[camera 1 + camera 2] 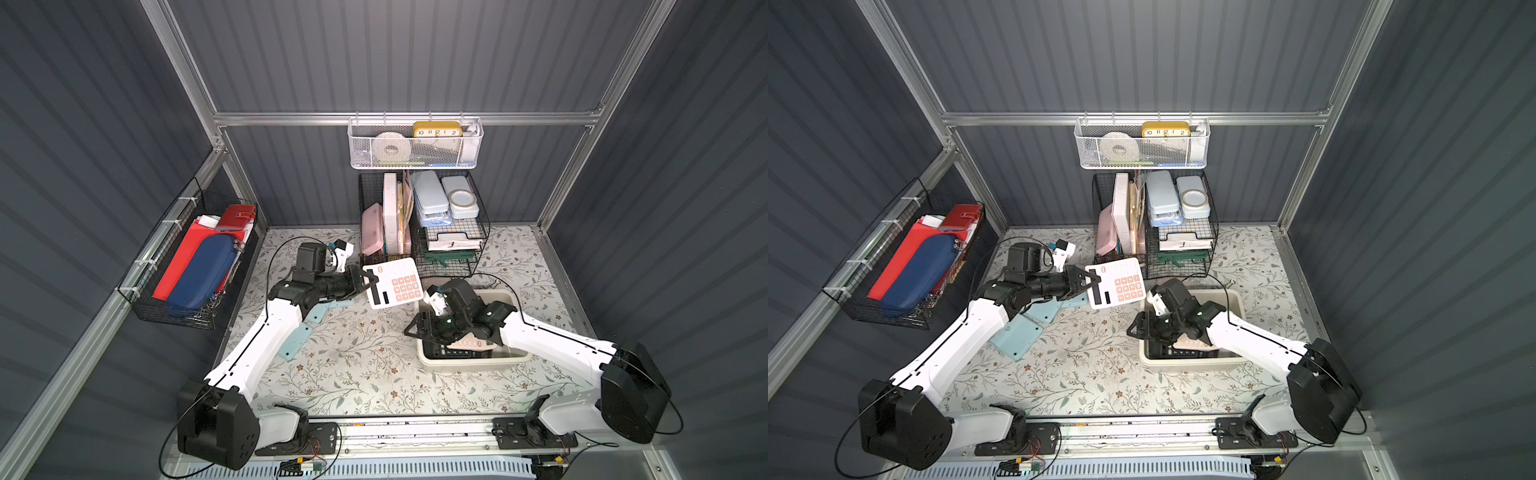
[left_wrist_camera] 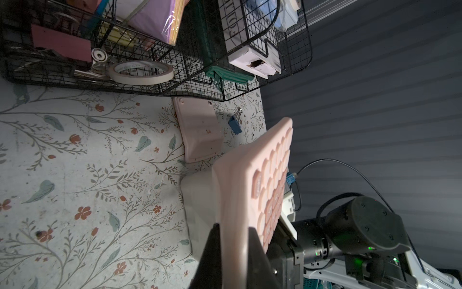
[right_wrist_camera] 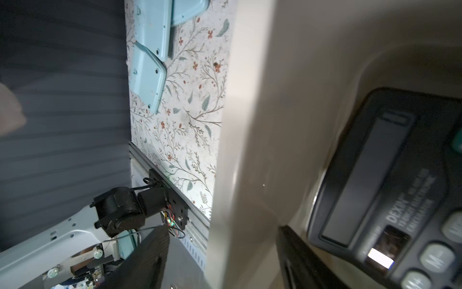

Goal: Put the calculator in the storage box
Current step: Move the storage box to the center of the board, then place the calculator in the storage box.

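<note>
One tabletop (image 1: 353,374). One storage box (image 1: 469,365) at 4 o'clock, with a black calculator (image 3: 387,187) and a pink calculator (image 1: 469,344) inside. The calculator (image 1: 399,282) is airborne at the box's 11 o'clock, outside it. It looks light, stiff and slick, so hold the thin display-end edge, clear of keys. Three pale-blue calculators (image 1: 1017,338) lie face down at 9 o'clock. Left tool (image 1: 371,279) pinches the calculator's edge. Right tool (image 1: 417,332) is spread astride the box wall.

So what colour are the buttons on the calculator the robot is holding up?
Pink; the calculator shows them best in a top view.
</note>
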Controlling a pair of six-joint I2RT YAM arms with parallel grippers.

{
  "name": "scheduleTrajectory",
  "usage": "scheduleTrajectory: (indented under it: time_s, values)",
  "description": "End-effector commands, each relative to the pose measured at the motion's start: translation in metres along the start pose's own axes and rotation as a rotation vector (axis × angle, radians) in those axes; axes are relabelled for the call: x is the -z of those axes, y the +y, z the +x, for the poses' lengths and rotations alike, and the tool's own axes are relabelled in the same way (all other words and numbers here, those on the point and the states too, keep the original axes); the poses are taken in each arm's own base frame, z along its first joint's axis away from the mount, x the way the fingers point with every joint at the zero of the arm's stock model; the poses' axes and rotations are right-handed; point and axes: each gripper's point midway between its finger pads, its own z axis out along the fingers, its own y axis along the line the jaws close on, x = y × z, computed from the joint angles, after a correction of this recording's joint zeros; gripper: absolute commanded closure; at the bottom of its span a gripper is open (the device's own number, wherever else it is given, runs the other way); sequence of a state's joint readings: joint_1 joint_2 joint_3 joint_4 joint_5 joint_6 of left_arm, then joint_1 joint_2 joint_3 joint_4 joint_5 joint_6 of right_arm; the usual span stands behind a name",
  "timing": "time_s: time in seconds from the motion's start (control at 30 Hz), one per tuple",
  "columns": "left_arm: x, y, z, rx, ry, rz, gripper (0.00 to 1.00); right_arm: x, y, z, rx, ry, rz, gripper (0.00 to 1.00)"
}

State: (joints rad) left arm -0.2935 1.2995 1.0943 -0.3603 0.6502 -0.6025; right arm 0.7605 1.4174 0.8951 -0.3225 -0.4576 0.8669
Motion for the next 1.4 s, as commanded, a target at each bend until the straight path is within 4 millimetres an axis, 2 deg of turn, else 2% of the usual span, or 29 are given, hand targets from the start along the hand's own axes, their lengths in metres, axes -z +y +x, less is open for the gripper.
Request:
scheduleTrajectory:
  time_s: [0.0, 0.07, 0.13, 0.23, 0.37, 0.5, 0.67, 0.87, 1.03, 1.1, 1.2, 1.37]
  values:
    - [0.012, -0.020, -0.010, -0.050, -0.028, 0.027, 1.00, -0.001, 0.040, -0.023, -0.023, -0.095, -0.107, 0.27]
    - [0.014, -0.024, -0.013, -0.049, -0.033, 0.031, 1.00, 0.011, 0.037, -0.028, -0.008, -0.141, -0.064, 0.27]
    - [0.017, -0.027, -0.015, -0.037, -0.039, 0.030, 1.00, 0.029, 0.025, -0.032, -0.001, -0.192, 0.003, 0.26]
    - [0.020, -0.029, -0.023, -0.013, -0.075, 0.013, 1.00, 0.068, 0.001, -0.040, -0.004, -0.285, 0.091, 0.25]
    - [0.016, -0.030, -0.021, 0.038, -0.063, 0.009, 1.00, 0.132, -0.027, -0.046, -0.022, -0.441, 0.143, 0.18]
    - [0.002, -0.049, -0.012, 0.047, -0.049, 0.002, 1.00, 0.185, -0.059, -0.051, -0.052, -0.552, 0.244, 0.08]
    - [-0.023, -0.070, 0.003, 0.065, -0.044, -0.009, 1.00, 0.230, -0.093, -0.059, -0.133, -0.633, 0.344, 0.02]
    - [-0.066, -0.087, 0.031, 0.052, 0.010, -0.060, 1.00, 0.258, -0.133, -0.062, -0.294, -0.687, 0.442, 0.01]
    - [-0.099, -0.086, 0.053, 0.042, 0.058, -0.107, 1.00, 0.268, -0.146, -0.060, -0.341, -0.729, 0.462, 0.01]
    - [-0.117, -0.080, 0.066, 0.025, 0.097, -0.146, 1.00, 0.270, -0.147, -0.060, -0.334, -0.738, 0.468, 0.01]
    - [-0.140, -0.060, 0.084, 0.003, 0.160, -0.244, 1.00, 0.270, -0.151, -0.060, -0.335, -0.733, 0.487, 0.01]
    - [-0.151, -0.034, 0.090, 0.005, 0.157, -0.328, 1.00, 0.263, -0.162, -0.059, -0.342, -0.691, 0.517, 0.01]
